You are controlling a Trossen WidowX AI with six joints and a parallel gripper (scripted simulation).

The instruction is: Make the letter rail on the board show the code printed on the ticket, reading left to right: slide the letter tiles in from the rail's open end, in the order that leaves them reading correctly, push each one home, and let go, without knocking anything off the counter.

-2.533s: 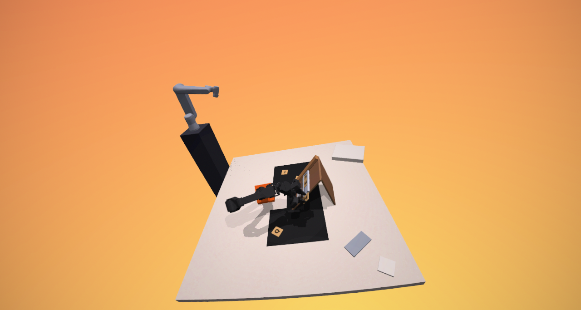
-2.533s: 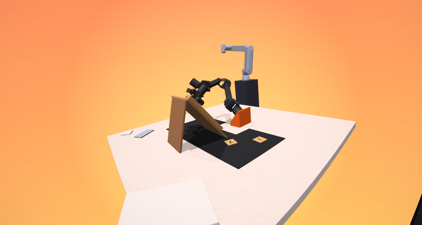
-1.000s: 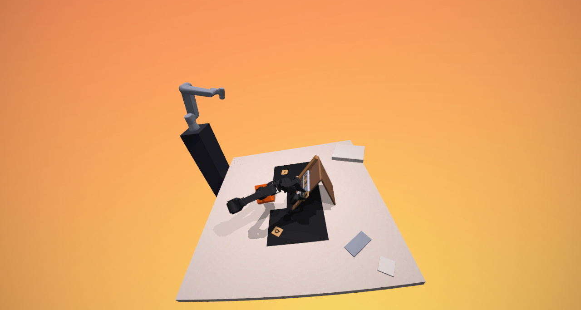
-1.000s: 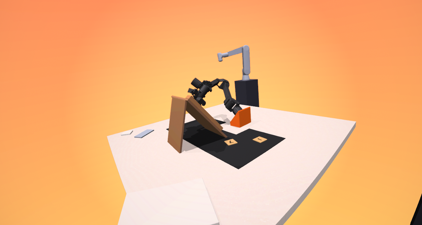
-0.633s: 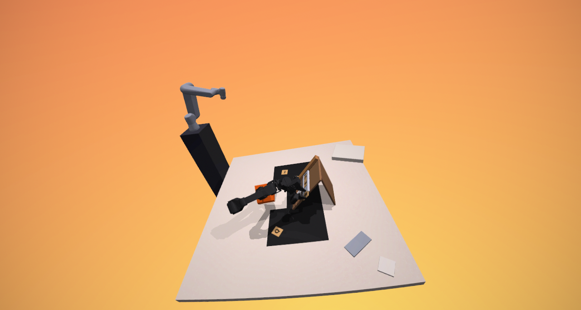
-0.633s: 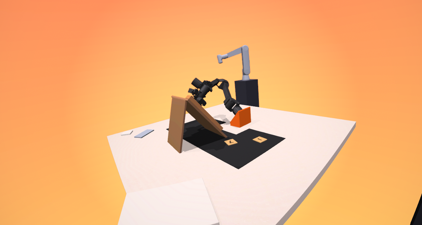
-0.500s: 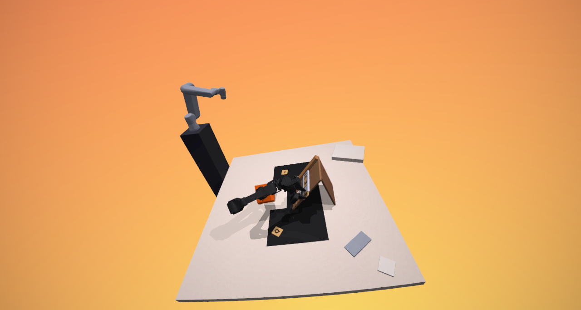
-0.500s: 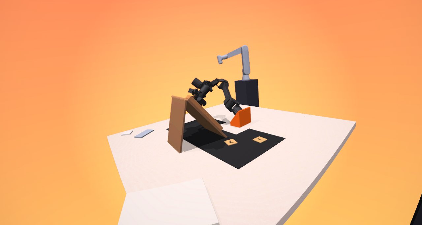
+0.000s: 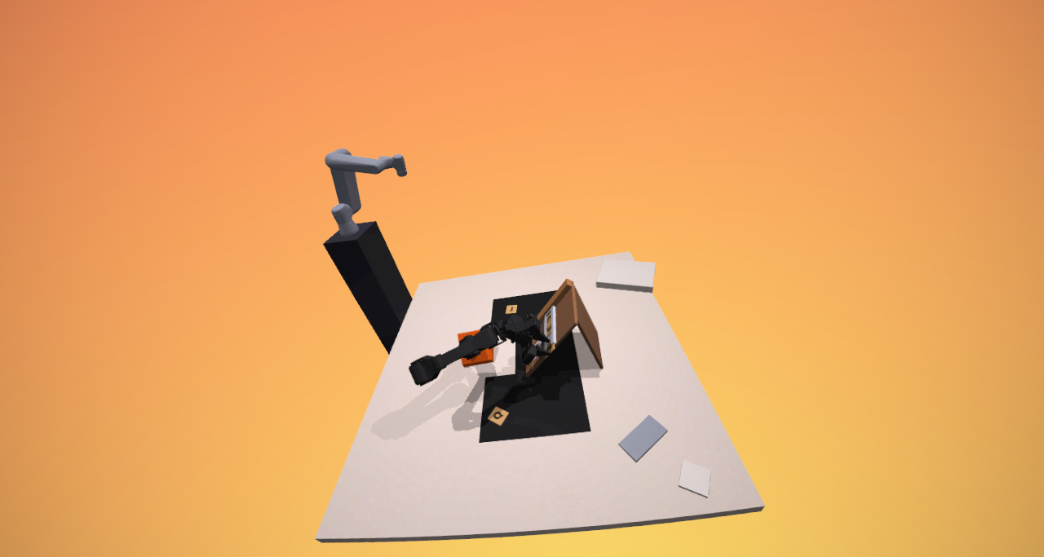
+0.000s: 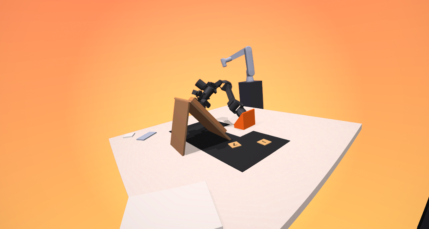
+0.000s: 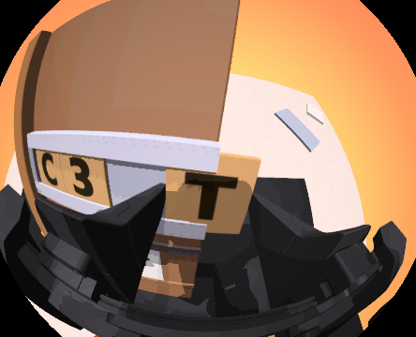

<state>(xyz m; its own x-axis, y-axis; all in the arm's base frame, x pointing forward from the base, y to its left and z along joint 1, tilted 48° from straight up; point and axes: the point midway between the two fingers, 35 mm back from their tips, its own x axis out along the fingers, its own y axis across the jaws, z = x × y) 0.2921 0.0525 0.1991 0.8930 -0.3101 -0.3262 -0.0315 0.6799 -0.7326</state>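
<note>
In the wrist view my gripper [image 11: 208,195] is shut on a tan tile marked T [image 11: 211,195]. The tile sits partly inside the open right end of the white letter rail [image 11: 127,159] on the slanted brown board [image 11: 133,63]. Tiles C [image 11: 47,170] and 3 [image 11: 83,178] sit at the rail's left end, with a gap of empty rail between them and the T. In the top and exterior views the gripper [image 9: 538,338] [image 10: 201,99] is against the board [image 9: 565,320] [image 10: 196,118]. Three more tiles [image 10: 234,144] [image 10: 263,141] lie on the black mat.
An orange wedge [image 10: 245,119] stands by the arm's base. A grey slab [image 9: 642,438] and a white card [image 9: 694,477] lie near the counter's edge. A white block [image 9: 626,274] sits at the far corner. A grey arm on a dark pillar [image 9: 369,276] stands off the counter.
</note>
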